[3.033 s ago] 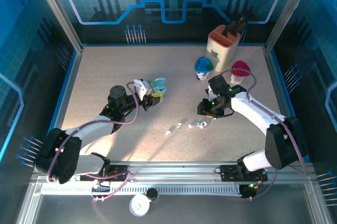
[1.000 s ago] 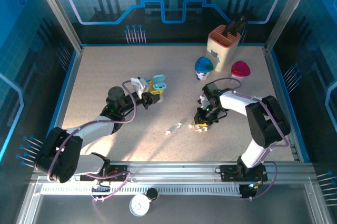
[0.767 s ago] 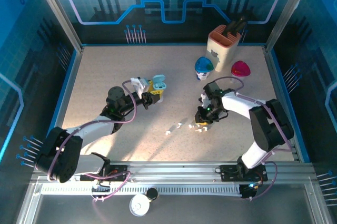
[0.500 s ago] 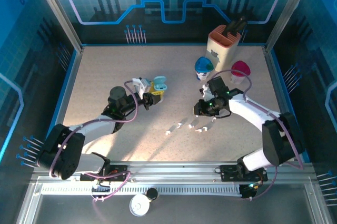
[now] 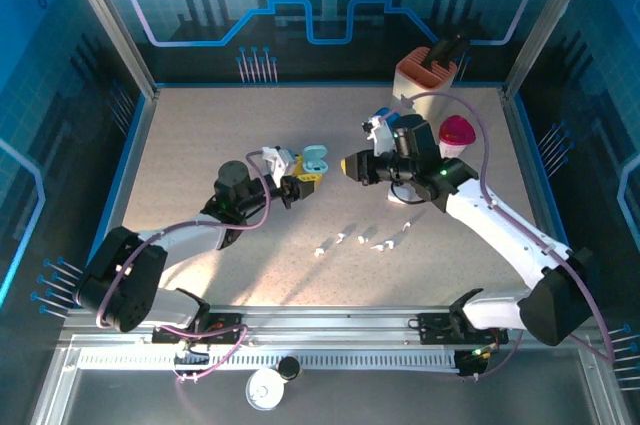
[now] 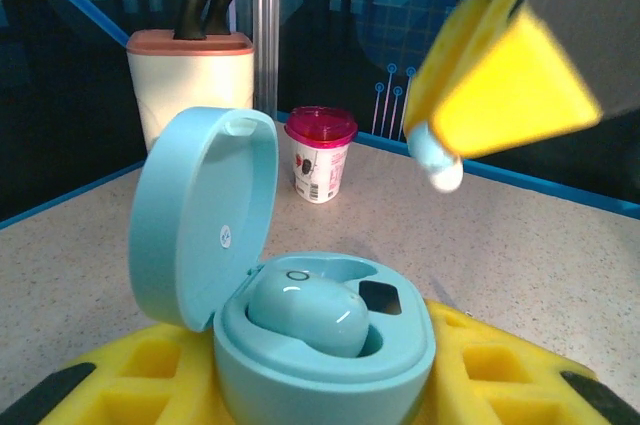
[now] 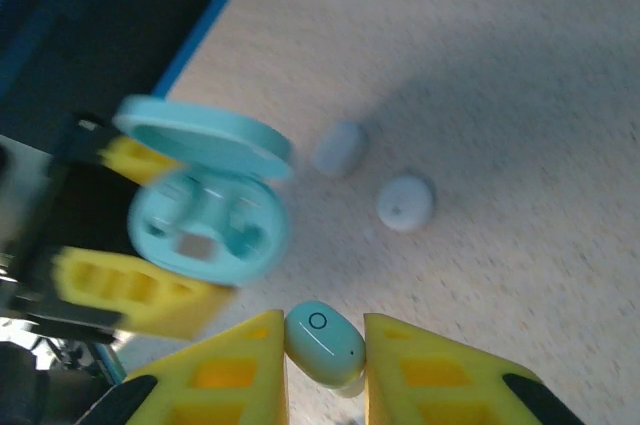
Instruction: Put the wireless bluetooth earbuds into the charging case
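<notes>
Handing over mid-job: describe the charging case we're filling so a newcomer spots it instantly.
Look at the speckled table, near its middle, where the left arm's yellow fingers clamp the charging case. It is a pale blue pebble with its round lid hinged up and one earbud already seated, unlike the pink-topped cup at the far right.

Left arm (image 5: 180, 237): stretched from the near-left base toward mid-table, forearm angled to the right.
Left gripper (image 5: 299, 181): level, raised above the tabletop, yellow pads (image 6: 150, 370) clamped on either side of the open charging case (image 6: 325, 350), held upright.
Right arm (image 5: 500, 223): reaching from the near-right base up and to the left, elbow bent, wrist raised above the table.
Right gripper (image 5: 351, 165): pointed left, near the left gripper but apart from it, pads pinched on a pale blue earbud (image 7: 323, 343).
</notes>
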Robot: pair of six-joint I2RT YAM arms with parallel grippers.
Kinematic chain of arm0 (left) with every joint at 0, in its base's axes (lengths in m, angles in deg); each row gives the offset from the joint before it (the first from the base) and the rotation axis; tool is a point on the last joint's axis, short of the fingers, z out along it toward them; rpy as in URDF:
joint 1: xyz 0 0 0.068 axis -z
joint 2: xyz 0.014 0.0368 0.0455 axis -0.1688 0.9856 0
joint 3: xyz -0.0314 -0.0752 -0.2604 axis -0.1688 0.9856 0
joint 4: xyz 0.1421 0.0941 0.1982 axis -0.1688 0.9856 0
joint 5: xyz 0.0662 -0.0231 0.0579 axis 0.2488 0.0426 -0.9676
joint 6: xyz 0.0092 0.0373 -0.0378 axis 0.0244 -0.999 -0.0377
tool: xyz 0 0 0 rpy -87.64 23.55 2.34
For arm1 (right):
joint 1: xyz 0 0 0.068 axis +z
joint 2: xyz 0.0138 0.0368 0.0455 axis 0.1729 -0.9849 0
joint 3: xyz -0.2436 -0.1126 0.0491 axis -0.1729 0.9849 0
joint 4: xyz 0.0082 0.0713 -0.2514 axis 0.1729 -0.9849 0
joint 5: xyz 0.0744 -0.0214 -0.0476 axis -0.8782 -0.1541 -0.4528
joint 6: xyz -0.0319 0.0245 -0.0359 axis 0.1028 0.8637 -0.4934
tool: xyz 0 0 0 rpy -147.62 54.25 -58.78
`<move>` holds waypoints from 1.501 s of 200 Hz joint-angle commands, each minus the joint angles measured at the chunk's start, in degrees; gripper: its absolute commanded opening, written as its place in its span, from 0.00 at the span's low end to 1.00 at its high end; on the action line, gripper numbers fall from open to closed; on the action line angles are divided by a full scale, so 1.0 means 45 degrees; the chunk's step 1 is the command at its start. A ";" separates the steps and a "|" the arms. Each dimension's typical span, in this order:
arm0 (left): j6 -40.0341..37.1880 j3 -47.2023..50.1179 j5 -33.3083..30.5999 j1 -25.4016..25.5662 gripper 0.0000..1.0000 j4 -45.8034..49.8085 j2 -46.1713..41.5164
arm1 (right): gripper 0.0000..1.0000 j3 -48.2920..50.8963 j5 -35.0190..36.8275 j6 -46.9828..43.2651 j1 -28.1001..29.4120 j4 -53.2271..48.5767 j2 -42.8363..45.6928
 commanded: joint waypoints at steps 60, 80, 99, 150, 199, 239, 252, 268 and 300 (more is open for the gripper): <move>0.0210 -0.0462 0.0238 0.0114 0.37 -0.0684 0.0113 | 0.20 -0.1376 0.0008 -0.0080 0.0852 0.1270 -0.1189; 0.0243 -0.0435 0.0209 0.0114 0.37 -0.0631 0.0052 | 0.20 -0.1426 -0.0010 -0.0086 0.0874 0.1308 -0.1378; 0.0370 -0.0425 0.0186 0.0103 0.37 -0.0738 0.0013 | 0.20 -0.1353 -0.0032 -0.0034 0.0894 0.1424 -0.1500; 0.0656 -0.0484 0.0087 0.0109 0.37 -0.1014 0.0091 | 0.20 -0.1231 -0.0216 0.0118 0.0910 0.1670 -0.1949; 0.0818 -0.0410 -0.0177 0.0114 0.36 -0.1181 0.0091 | 0.20 -0.1183 -0.0269 0.0171 0.0952 0.1681 -0.2193; 0.0959 -0.0363 -0.0710 0.0104 0.36 -0.1366 0.0169 | 0.20 -0.1094 -0.0369 0.0348 0.0977 0.1662 -0.2316; 0.0989 -0.0354 -0.0800 0.0114 0.36 -0.1440 0.0206 | 0.20 -0.1094 -0.0470 0.0365 0.1001 0.1662 -0.2361; 0.0990 -0.0346 -0.0915 0.0114 0.36 -0.1538 0.0247 | 0.20 -0.1021 -0.0538 0.0351 0.1060 0.1757 -0.2365; 0.1029 -0.0393 -0.0903 0.0114 0.36 -0.1697 0.0384 | 0.20 -0.0929 -0.0538 0.0496 0.1068 0.1790 -0.2404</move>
